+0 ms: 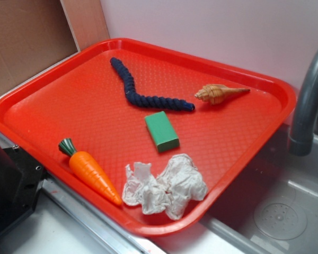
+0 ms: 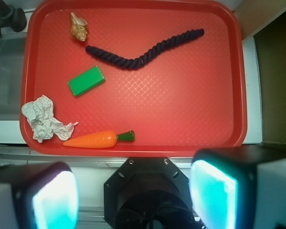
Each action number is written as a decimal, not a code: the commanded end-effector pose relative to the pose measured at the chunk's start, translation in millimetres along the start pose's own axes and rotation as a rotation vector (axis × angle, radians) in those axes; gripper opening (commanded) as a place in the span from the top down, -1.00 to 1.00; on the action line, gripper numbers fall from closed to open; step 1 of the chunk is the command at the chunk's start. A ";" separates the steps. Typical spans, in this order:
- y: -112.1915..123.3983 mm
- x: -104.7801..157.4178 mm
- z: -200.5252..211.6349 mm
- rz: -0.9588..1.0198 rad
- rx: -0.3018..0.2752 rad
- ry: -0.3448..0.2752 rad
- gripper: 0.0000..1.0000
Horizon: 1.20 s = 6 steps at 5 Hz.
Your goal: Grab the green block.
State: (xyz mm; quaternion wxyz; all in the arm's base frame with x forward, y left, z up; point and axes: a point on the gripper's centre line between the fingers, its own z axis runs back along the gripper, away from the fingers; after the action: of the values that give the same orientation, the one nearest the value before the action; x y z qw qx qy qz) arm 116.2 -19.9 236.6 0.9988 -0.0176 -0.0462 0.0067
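Observation:
The green block (image 1: 161, 130) is small, flat and rectangular and lies near the middle of the red tray (image 1: 85, 106). In the wrist view the block (image 2: 86, 80) lies in the tray's (image 2: 190, 105) left half, between the rope and the paper. My gripper (image 2: 133, 200) is open and empty, with its two pads (image 2: 55, 200) wide apart. It hangs high above the robot base (image 2: 145, 191), outside the tray's near rim and far from the block. The gripper itself does not show in the exterior view.
On the tray lie a toy carrot (image 1: 93, 172), crumpled white paper (image 1: 164, 188), a dark blue rope (image 1: 143, 95) and a tan shell (image 1: 220, 93). A grey faucet (image 1: 307, 100) and metal sink (image 1: 281, 211) stand to the right. The black base (image 1: 10, 185) is at front left.

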 end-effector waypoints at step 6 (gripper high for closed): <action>-52.0 62.3 -84.6 1.099 -0.014 -0.140 -1.00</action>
State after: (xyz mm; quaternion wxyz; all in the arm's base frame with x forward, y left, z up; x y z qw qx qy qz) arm 182.4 -78.0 151.1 0.8451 -0.0328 -0.0869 0.5264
